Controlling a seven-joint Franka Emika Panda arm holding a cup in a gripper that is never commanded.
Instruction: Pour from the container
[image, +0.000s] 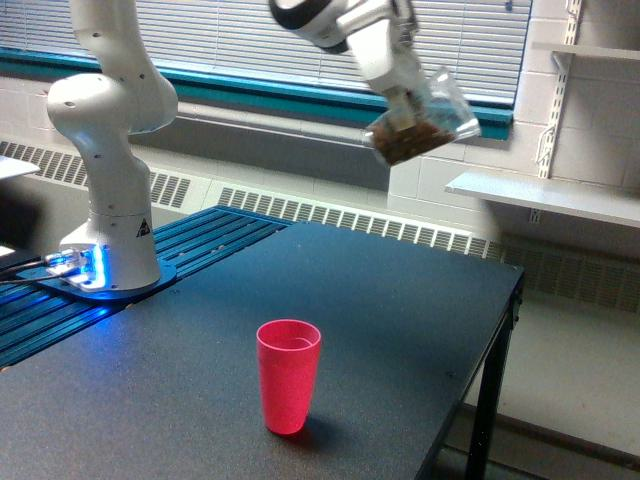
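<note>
Gripper (405, 98) high in the exterior view, near the top centre, fingers pinched on the rim of the container (425, 125); exact width between them hard to read against the bright blinds, apparently only as wide as the clear wall they clamp

Container clear and wide-mouthed, tilted well off upright, mouth toward the exterior view's right and slightly up, base lower and toward the left

Brown, lumpy contents (405, 142) heaped along the lower side of the container, none visibly spilling

Container in mid-air, well above the bench (400, 330) and well apart from everything on it

Pinkish-red cup (288, 375) upright on the dark bench near the front edge of the picture, below the container and off to the exterior view's left, not touched by anything

White arm base (108, 230) at the exterior view's left on a blue ribbed plate (200, 245), blue light glowing at its foot

Window blinds (250, 40) with a teal sill behind, white wall shelf (545, 195) at the exterior view's right
</note>
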